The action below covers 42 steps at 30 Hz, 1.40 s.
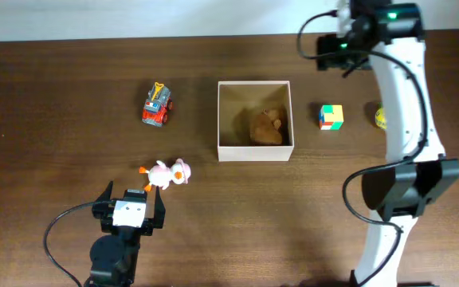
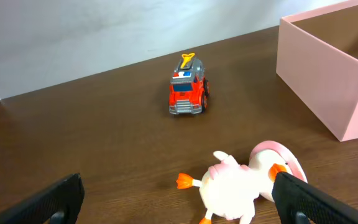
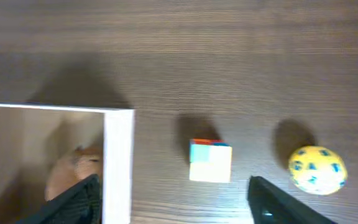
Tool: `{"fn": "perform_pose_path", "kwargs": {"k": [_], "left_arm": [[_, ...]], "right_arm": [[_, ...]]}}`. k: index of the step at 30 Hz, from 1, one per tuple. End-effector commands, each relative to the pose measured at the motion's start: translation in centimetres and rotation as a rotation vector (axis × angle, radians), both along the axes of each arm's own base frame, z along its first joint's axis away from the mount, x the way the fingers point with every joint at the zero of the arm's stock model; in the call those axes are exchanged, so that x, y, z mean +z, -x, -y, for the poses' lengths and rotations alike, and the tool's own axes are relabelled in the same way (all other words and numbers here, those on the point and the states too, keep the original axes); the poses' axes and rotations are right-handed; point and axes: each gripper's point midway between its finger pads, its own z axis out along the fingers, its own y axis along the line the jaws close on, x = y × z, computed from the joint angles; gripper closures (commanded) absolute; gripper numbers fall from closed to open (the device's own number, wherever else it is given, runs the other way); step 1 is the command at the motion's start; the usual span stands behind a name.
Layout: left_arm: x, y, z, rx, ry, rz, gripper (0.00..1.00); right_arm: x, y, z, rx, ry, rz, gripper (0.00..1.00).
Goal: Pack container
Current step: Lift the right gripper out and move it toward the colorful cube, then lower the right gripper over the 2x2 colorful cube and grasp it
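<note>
The container (image 1: 254, 153) is a square white-walled box with a tan inside, at the table's middle; a brown plush toy (image 1: 266, 126) lies in it. It also shows in the left wrist view (image 2: 328, 81) and the right wrist view (image 3: 118, 162). A white and pink duck toy (image 1: 168, 173) lies left of the box, just ahead of my open left gripper (image 1: 130, 198), between its fingers in the left wrist view (image 2: 244, 183). A red fire truck (image 1: 157, 104) stands further back. My right gripper (image 1: 337, 48) is open, high above a colour cube (image 1: 331, 116) and a yellow ball (image 1: 380, 118).
The right arm's white links (image 1: 409, 119) cross above the table's right side, partly covering the yellow ball. A pale wall runs along the far edge of the dark wooden table.
</note>
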Motion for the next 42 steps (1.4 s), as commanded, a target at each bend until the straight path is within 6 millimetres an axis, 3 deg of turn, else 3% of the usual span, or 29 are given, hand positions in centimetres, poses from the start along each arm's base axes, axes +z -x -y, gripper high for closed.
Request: {"fn": "perform_pose_path", "kwargs": {"k": [1, 6, 10, 13, 19, 42], "left_arm": [[-0.1, 0.0, 0.3, -0.011, 0.015, 0.003, 0.01], [-0.2, 0.0, 0.3, -0.011, 0.015, 0.002, 0.01], [-0.1, 0.0, 0.3, -0.011, 0.015, 0.003, 0.01], [-0.1, 0.0, 0.3, -0.011, 0.015, 0.003, 0.01], [-0.2, 0.0, 0.3, -0.011, 0.015, 0.002, 0.01], [-0.1, 0.0, 0.3, -0.011, 0.015, 0.003, 0.01]], "right_arm": [[-2.0, 0.1, 0.8, 0.003, 0.019, -0.05, 0.16], [-4.6, 0.2, 1.4, 0.065, 0.073, -0.101, 0.08], [-7.3, 0.5, 2.8, 0.039, 0.142, -0.151, 0.07], [-9.3, 1.0, 4.0, 0.025, 0.164, -0.191, 0.01], [-12.2, 1.9, 5.5, 0.008, 0.158, -0.243, 0.01], [-18.9, 2.1, 4.0, 0.067, 0.068, -0.233, 0.01]]}}
